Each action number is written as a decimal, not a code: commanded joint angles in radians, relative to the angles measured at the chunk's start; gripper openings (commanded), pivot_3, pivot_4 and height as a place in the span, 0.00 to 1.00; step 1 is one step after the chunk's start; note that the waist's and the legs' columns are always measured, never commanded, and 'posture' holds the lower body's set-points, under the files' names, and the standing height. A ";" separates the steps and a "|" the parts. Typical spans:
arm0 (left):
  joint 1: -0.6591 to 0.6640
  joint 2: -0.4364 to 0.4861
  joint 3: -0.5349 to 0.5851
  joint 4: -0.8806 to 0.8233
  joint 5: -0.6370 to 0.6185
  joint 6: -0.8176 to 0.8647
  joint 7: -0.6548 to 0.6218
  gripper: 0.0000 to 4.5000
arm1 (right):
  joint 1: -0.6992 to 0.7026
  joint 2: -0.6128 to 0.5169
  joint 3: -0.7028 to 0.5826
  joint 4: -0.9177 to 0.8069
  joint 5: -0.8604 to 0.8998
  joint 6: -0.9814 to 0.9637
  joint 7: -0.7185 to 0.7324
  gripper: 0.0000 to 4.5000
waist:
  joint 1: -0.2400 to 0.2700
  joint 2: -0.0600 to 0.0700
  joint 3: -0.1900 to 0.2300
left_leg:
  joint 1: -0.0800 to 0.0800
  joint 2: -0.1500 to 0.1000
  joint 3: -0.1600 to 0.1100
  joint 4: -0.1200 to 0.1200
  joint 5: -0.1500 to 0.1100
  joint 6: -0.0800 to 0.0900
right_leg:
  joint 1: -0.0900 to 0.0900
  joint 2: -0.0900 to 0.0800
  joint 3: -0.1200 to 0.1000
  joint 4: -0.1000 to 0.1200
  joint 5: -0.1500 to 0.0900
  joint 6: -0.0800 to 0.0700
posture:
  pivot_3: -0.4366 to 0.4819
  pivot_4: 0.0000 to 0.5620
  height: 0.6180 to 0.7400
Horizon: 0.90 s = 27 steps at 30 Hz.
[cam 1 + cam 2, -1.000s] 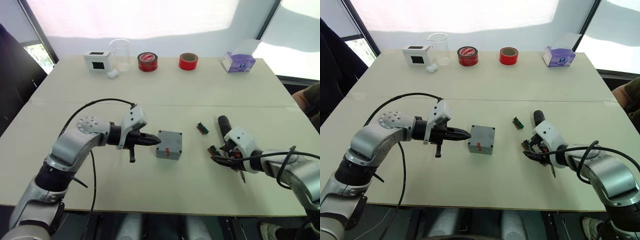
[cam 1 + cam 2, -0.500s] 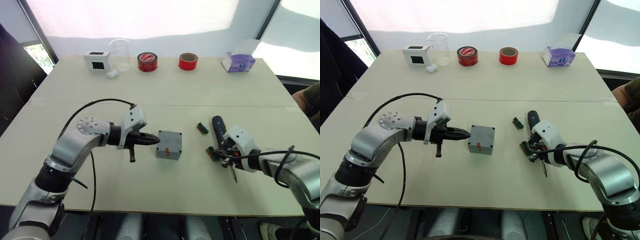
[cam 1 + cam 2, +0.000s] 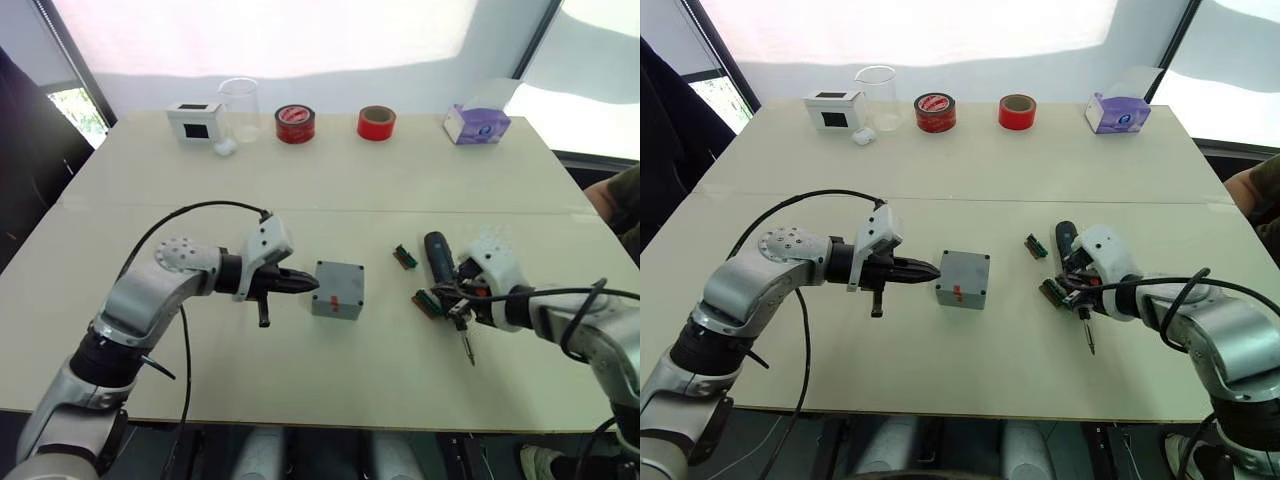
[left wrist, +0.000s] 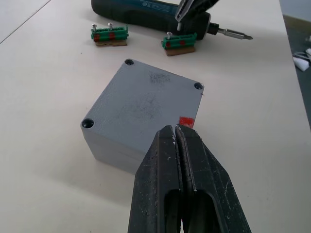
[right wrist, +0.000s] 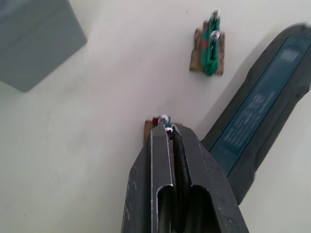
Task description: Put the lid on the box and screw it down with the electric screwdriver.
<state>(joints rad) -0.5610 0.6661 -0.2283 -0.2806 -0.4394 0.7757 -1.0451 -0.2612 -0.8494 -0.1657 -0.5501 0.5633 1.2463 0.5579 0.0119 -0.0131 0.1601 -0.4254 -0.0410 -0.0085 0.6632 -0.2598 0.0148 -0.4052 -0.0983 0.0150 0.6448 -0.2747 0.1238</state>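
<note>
The lid (image 4: 146, 99) is already being carried by the box (image 3: 337, 290), its four corner holes lying over the posts, so the screwing step is judged to be the one in hand, with the tool already gripped once and set down. The left gripper (image 4: 176, 130) is being held with its black fingers pressed together, empty, its tip just at the box's near edge beside the small red mark (image 4: 186, 121), as though the box were being steadied. The right gripper (image 5: 167, 128) is likewise being kept pressed together on a small screw, poised over a green connector strip (image 3: 1052, 292), with the screwdriver (image 3: 1075, 285) lying flat on the table (image 3: 330, 190) just beside its fingers, bit pointing away from the box. For the next move, the screw in the right fingers is judged to need carrying over to the box, after which it is to be stood upright in a corner hole. The box and lid are being seen as dull grey cast metal, square, faintly scuffed on top; the screwdriver as a smooth black cylinder with a teal label, narrowing to a thin metal bit; the strips as small green blocks with bright screw heads on brown bases
</note>
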 commanded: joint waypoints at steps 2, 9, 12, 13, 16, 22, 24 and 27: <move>-0.011 0.011 0.031 0.013 -0.014 -0.008 -0.009 0.00 | -0.098 -0.002 -0.065 -0.039 0.066 0.053 0.007 0.02 | -0.001 0.000 0.000 | 0.000 0.000 0.000 0.000 0.000 0.000 | 0.000 0.000 0.000 0.000 0.000 0.000 | 0.48 0.27 1.00; -0.016 0.042 0.151 0.127 -0.068 0.041 -0.002 0.00 | -0.199 0.150 0.044 -0.081 0.125 -0.105 0.050 0.02 | -0.008 0.000 0.000 | 0.000 0.001 0.000 0.000 0.000 0.000 | -0.001 0.000 0.000 0.000 0.000 0.000 | 0.48 0.27 1.00; 0.001 0.055 0.157 0.124 -0.070 0.045 -0.001 0.00 | -0.189 0.167 0.094 -0.069 0.092 -0.151 0.039 0.02 | -0.009 0.000 0.000 | 0.000 0.001 0.000 0.000 0.000 0.000 | -0.001 0.002 0.000 0.000 0.000 0.000 | 0.48 0.27 1.00; 0.006 0.057 0.158 0.122 -0.072 0.046 0.000 0.00 | -0.187 0.172 0.106 -0.064 0.088 -0.165 0.039 0.02 | -0.005 0.000 0.000 | 0.000 0.001 0.000 0.000 0.000 0.000 | -0.001 0.001 0.000 0.000 0.000 0.000 | 0.48 0.27 1.00; 0.027 0.056 0.162 0.091 -0.079 0.057 0.012 0.00 | -0.183 0.181 0.167 -0.033 0.051 -0.220 0.040 0.02 | 0.000 0.000 0.000 | -0.001 -0.001 0.000 0.001 0.000 0.000 | -0.001 0.000 0.000 0.000 0.000 0.000 | 0.48 0.27 1.00; 0.045 0.049 0.174 0.037 -0.104 0.093 0.047 0.00 | -0.184 0.181 0.234 0.028 -0.010 -0.299 0.053 0.02 | -0.003 0.000 0.000 | -0.001 0.000 0.000 0.001 0.000 0.000 | -0.001 0.000 0.000 0.001 0.000 0.000 | 0.48 0.27 1.00; 0.046 0.050 0.173 0.029 -0.110 0.099 0.055 0.00 | -0.184 0.181 0.247 0.041 -0.023 -0.314 0.058 0.02 | -0.004 0.000 0.000 | -0.001 0.000 0.000 0.001 0.000 0.000 | -0.001 0.000 0.000 0.001 0.000 0.000 | 0.48 0.27 1.00; 0.044 0.050 0.174 0.010 -0.124 0.112 0.068 0.00 | -0.185 0.187 0.272 0.071 -0.055 -0.351 0.065 0.02 | -0.004 0.000 0.000 | -0.001 0.000 0.000 0.001 0.000 0.000 | -0.001 0.000 0.000 0.001 0.000 0.000 | 0.48 0.27 1.00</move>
<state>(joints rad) -0.5137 0.7130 -0.0852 -0.2293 -0.5425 0.8849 -0.9864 -0.4375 -0.6696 0.1005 -0.4799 0.5312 0.9341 0.6161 0.0081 -0.0129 0.1605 -0.4260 -0.0413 -0.0085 0.6641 -0.2598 0.0148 -0.4066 -0.0984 0.0151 0.6456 -0.2746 0.1239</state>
